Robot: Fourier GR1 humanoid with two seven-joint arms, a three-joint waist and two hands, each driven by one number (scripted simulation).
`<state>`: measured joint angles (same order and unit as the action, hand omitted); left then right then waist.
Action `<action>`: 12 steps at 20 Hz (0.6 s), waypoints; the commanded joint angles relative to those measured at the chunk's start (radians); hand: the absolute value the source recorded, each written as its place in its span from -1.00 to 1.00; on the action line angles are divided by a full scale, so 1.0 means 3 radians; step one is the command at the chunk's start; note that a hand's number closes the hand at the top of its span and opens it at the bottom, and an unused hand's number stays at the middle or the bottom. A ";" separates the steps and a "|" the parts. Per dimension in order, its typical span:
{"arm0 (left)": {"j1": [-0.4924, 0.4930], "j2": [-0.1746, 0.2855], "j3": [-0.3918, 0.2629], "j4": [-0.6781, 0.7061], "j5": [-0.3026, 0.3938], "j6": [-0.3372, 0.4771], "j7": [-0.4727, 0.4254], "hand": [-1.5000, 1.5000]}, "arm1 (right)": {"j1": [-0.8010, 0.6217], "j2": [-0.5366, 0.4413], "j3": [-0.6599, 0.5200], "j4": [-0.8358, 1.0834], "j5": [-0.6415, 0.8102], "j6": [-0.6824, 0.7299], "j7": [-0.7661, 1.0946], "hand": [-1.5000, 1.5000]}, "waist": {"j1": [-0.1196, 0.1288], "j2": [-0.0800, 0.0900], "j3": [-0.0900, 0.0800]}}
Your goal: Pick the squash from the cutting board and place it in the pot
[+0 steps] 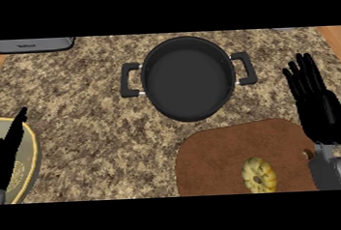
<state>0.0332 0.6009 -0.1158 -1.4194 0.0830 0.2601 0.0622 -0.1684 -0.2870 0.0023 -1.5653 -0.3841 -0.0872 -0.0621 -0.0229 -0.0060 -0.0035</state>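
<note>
Counter [95, 120]: speckled brown granite surface, viewed from steeply above.

Pot [188, 80]: black, two side handles, standing upright at the centre of the far half of the counter. The interior shows only bare dark metal.

Cutting board [218, 153]: brown, rounded, lying at the near right, just short of the pot's near rim and not touching it. A small hole shows near its right edge.

Squash [258, 174]: yellow, scalloped, resting on the near part of the cutting board, right of the board's centre. Nothing is in contact with it.

Right hand [317, 105]: at the right edge, fingers straight, spread slightly apart and pointing to the far side. It holds nothing and sits beside the cutting board's far right corner, apart from the squash.

Left hand [5, 153]: at the near left edge, fingers extended towards the far side, holding nothing. It overlaps a grey plate [28, 142] with a yellow rim.

Grey appliance [31, 44]: at the far left corner, partly cut off by the frame; type cannot be determined.
</note>
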 commanded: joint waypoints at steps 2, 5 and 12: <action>-0.0134 -0.0278 -0.0199 -0.0020 0.0119 -0.0163 0.0040 0.00 | 0.0163 -0.0416 0.0588 -0.0240 0.0771 0.0221 0.0015 1.00 | -0.0022 0.0015 -0.0006; -0.0155 -0.0439 -0.0390 -0.0152 0.0279 -0.0390 0.0075 0.00 | 0.0037 -0.1012 0.1139 -0.0281 0.1531 0.0575 0.0142 1.00 | 0.0005 0.0011 -0.0067; -0.0083 -0.0773 -0.0556 -0.0135 0.0522 -0.0533 0.0170 0.00 | 0.0041 -0.1009 0.1329 -0.1323 0.2683 -0.0341 -0.0924 -1.00 | -0.0215 -0.0057 0.0008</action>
<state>0.0218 0.4478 -0.2430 -1.4662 0.1921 0.1286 0.1048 -0.1984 -0.6124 0.3115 -1.8151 0.2748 -0.0945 -0.2092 -0.0683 -0.0298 -0.0060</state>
